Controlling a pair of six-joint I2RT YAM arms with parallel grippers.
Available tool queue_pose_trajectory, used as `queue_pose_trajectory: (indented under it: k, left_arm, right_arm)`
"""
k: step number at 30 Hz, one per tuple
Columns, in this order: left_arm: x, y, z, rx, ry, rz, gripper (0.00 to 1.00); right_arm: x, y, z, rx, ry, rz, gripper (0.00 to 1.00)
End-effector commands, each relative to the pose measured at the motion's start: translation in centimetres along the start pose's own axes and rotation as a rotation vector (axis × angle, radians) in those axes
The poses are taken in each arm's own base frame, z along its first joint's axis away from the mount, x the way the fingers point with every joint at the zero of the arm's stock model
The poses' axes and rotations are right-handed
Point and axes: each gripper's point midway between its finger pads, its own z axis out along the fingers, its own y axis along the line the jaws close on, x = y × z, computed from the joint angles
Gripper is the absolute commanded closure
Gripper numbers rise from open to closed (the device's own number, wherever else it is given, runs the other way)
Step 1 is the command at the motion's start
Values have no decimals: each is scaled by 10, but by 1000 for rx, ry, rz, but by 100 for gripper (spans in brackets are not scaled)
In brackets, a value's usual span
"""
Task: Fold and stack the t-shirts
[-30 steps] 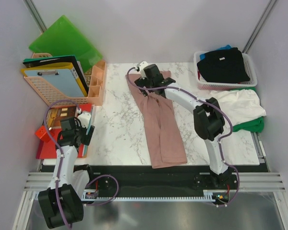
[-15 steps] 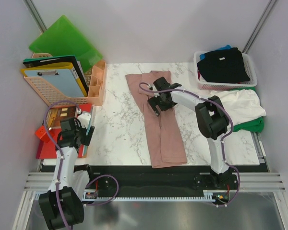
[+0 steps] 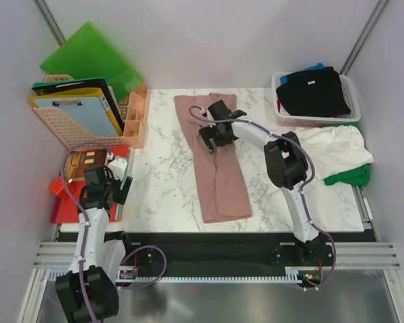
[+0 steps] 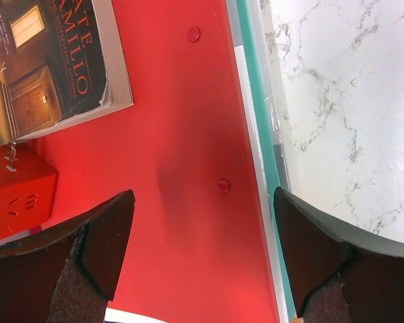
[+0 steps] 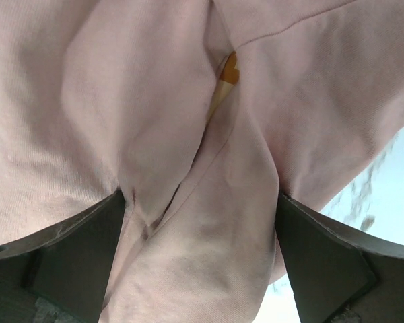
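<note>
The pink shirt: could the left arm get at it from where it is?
Probably yes: only bare marble lies between the left gripper and the pink shirt, though the right gripper stands open over it.

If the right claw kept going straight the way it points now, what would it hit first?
The pink t-shirt. The right gripper points down onto it, jaws open, with a raised fold of cloth between them. Whether it already touches the cloth is unclear.

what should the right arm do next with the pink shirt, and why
Probably close the right gripper on the ridge of cloth between its open jaws: the pink shirt lies as a long strip, not yet folded crosswise.
</note>
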Motion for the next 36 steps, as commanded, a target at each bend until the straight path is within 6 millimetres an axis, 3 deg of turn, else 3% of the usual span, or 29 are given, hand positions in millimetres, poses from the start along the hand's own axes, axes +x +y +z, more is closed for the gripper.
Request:
queue_pose_trajectory:
  k: [1,3,5,11,12,13,14,15,17,18,20,21,24,25,27,28,30,31,32,33,34,35,36]
  left_arm:
    - [-2,6,-3,-18,-4,40,9]
    - [-2,7,-3,-21,-2,47,9]
    - [-2,8,-4,-26,1,52,9]
    - [-3,4,-3,-6,-3,36,9]
    - [-4,4,-3,-6,-5,33,9]
    - [-4,4,-3,-2,-8,29,9]
    - [-5,3,-3,0,-13,30,9]
    - [-6,4,-3,-2,-15,31,9]
    - [-6,3,-4,0,-16,31,9]
    - [-7,4,-4,-1,-19,31,9]
    - [-8,3,-4,2,-21,28,9]
    - [-9,3,-4,2,-23,26,9]
    - [-11,3,-6,4,-34,18,9]
    - [-12,3,-6,3,-40,15,9]
    - [-12,3,-7,2,-43,15,9]
    - [-13,2,-8,3,-51,16,9]
    - [-12,2,-8,2,-54,17,9]
    - [-12,1,-8,2,-58,14,9]
    - [-14,1,-8,1,-64,12,9]
    - [-14,1,-7,-1,-66,2,9]
    - [-16,1,-7,-3,-75,-3,9]
    - [-16,1,-6,-2,-80,-4,9]
    - [-17,2,-6,-4,-82,-5,9]
  right_arm:
    - [-4,11,35,-28,22,50,2]
    - [-9,12,44,-25,22,56,2]
    - [-20,10,42,-16,-2,59,2]
    - [-23,-3,32,49,-25,22,2]
    - [-35,-3,11,50,-74,12,2]
    - [-24,-5,7,54,-65,-2,2]
    - [-35,-3,-6,54,-122,-8,2]
    - [-55,-1,-47,56,-210,-40,2]
    - [-59,-2,-80,93,-268,-98,2]
    - [-74,0,-124,110,-352,-121,2]
    - [-72,-5,-158,143,-389,-158,2]
    - [-77,-6,-193,148,-447,-170,2]
    - [-55,-11,-234,160,-435,-259,2]
    - [-27,0,-233,81,-337,-336,2]
    - [3,5,-243,31,-254,-458,2]
    - [49,19,-237,-89,-112,-525,2]
    - [92,34,-237,-170,12,-650,2]
    - [134,38,-232,-221,144,-692,2]
    - [145,35,-228,-182,174,-720,2]
    - [149,45,-233,-141,132,-763,2]
    - [156,41,-217,-42,112,-770,2]
    - [144,20,-227,168,46,-801,2]
    - [163,25,-216,253,55,-905,2]
